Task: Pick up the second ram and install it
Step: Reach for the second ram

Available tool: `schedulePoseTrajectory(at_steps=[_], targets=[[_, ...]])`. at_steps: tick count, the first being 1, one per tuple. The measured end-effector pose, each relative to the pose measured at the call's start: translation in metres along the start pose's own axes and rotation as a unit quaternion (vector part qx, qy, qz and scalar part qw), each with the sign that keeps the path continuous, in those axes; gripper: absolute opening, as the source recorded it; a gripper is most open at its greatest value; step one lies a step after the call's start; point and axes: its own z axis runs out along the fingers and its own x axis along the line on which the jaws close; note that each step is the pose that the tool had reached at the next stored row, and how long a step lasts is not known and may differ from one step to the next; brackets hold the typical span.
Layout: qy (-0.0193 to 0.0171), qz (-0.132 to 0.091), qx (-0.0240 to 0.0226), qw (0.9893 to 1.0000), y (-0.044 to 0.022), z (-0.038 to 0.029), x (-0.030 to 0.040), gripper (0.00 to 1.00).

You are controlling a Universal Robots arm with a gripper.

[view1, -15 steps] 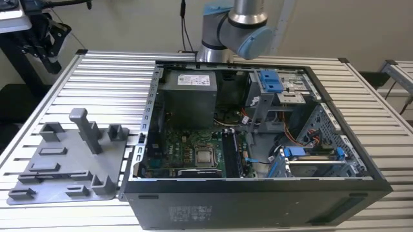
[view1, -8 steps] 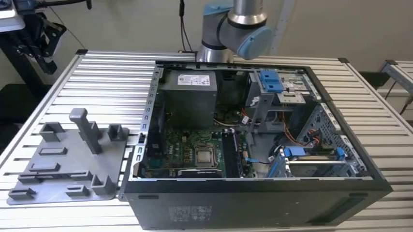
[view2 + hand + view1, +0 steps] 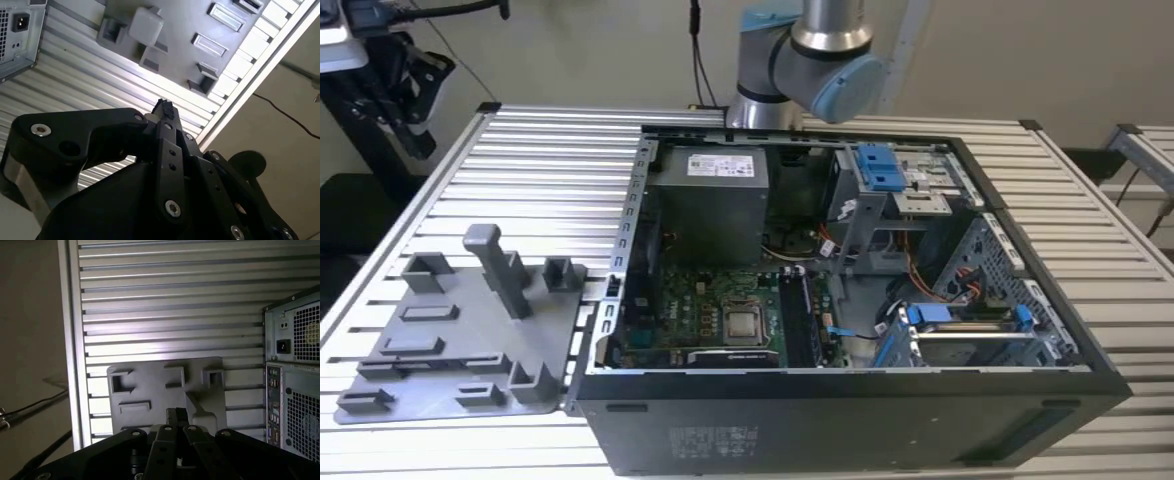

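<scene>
Gripper [image 3: 176,414] clenched, empty, over grey fixture plate [image 3: 150,390]; thin dark ram [image 3: 801,320] edge-on beside processor [image 3: 744,323].

The slatted table [image 3: 540,150] gives open passage between the grey plate [image 3: 460,330] and the far edge. On the plate, a tall post [image 3: 498,268] and low blocks [image 3: 424,268] stand up, with flat gaps between them. The open computer case [image 3: 854,425] stands just beside the plate, and its side wall [image 3: 630,250] forms a barrier. Inside, the power supply box [image 3: 707,195] and drive cage [image 3: 894,185] crowd the far half, and loose cables [image 3: 854,335] cross beside the board [image 3: 707,320], which is reachable from above. The gripper [image 3: 176,415] hangs over the plate with open air beneath.
</scene>
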Motion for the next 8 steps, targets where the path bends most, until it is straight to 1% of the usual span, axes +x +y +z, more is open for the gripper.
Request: schedulePoseTrajectory(at_steps=[2,8], targets=[[0.0000,0.000,0.0000,1.0000,-0.0044,0.0006,-0.0003,0.11],[0.0000,0.000,0.0010,1.0000,-0.0132,0.0031,0.0011,0.11]])
